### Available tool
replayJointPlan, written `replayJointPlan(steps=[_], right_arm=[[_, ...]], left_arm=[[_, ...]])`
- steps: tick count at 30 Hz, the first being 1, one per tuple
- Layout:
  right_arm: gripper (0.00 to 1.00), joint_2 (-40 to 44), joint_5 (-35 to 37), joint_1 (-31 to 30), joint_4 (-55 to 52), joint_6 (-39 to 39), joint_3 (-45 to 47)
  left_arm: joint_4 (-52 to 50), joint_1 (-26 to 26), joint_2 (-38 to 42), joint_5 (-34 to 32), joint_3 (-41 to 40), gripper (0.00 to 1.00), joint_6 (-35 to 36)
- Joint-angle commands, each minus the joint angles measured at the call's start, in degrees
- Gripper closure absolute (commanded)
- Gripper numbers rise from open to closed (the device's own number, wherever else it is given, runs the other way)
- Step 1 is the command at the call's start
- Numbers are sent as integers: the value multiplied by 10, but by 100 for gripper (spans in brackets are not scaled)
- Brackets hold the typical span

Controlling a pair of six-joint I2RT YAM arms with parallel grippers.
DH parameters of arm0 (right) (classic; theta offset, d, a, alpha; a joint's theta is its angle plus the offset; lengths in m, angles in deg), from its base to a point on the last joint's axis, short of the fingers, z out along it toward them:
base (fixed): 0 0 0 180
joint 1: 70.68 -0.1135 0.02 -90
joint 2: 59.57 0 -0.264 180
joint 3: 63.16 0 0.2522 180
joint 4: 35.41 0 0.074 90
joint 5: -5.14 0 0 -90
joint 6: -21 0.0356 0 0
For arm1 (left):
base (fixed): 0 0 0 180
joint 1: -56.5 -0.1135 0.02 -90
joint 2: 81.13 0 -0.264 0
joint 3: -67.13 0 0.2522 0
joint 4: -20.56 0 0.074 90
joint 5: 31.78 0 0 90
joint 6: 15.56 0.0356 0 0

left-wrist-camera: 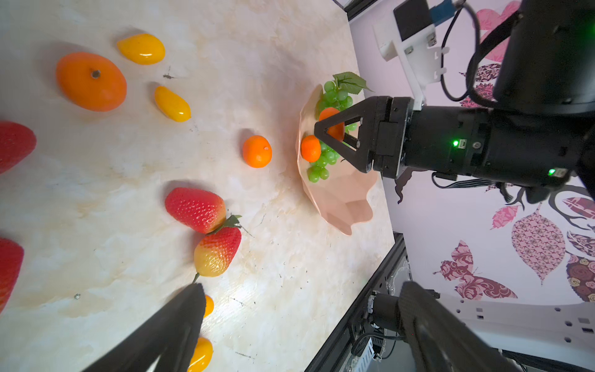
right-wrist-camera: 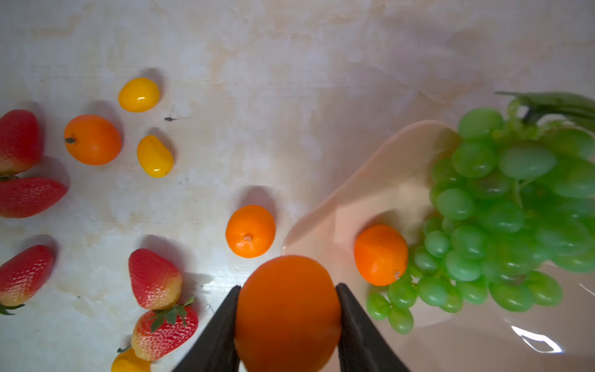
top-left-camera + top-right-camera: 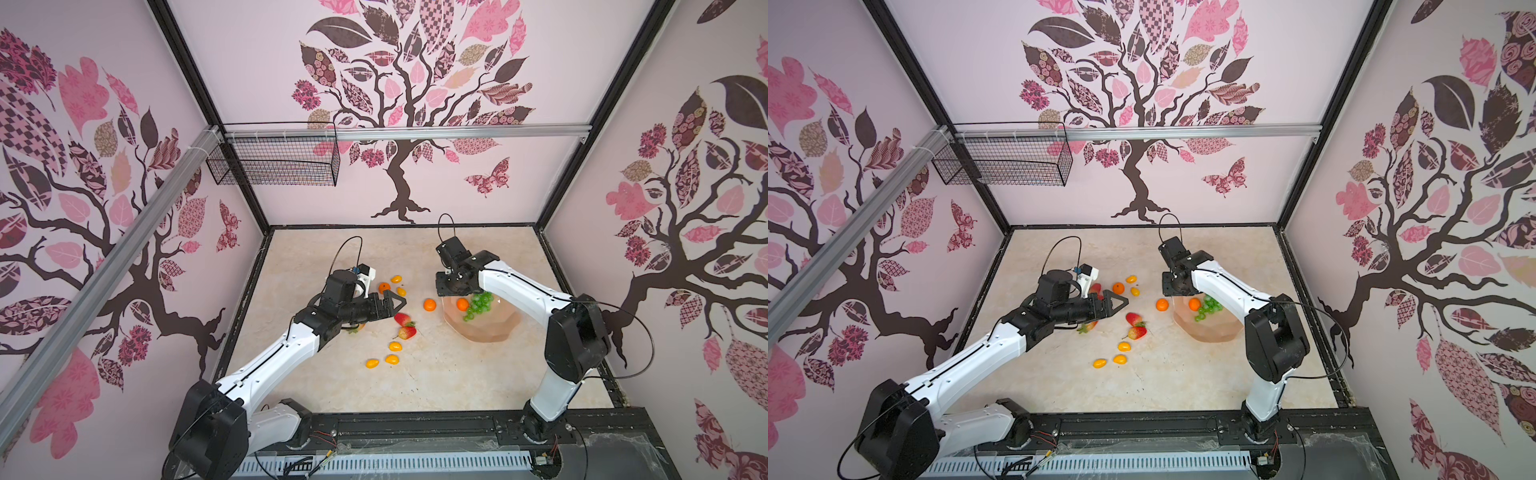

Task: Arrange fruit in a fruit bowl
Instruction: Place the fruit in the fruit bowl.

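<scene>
Tangerine (image 2: 287, 314) clamped in down-turned right gripper (image 2: 288, 287) over fruit bowl (image 2: 370, 180), 10 o'clock rim.
Left gripper (image 3: 398, 301) points toward 3 o'clock, jaws apart.

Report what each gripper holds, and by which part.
The right gripper pinches a tangerine by two opposite sides of its round body. The left gripper is open and holds nothing.

I see the bowl (image 3: 494, 330) right of the table's (image 3: 415, 386) centre, grapes (image 3: 480, 303) and a tangerine (image 3: 462, 304) in it. A second tangerine (image 3: 429, 305) lies just left of it; strawberries (image 3: 402, 319) and ovals (image 3: 395, 346) are scattered farther left, mid-table.
</scene>
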Motion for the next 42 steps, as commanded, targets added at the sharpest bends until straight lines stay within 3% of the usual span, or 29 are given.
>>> replayJointPlan(steps=[1, 19, 42], right_arm=[[54, 33, 6, 19, -6, -16, 9], [54, -6, 3, 73, 32, -20, 41], [49, -86, 16, 87, 55, -27, 22]], left_arm=[[24, 9, -18, -7, 40, 2, 0], [36, 102, -142, -54, 134, 2, 6], [30, 106, -157, -47, 149, 2, 7]])
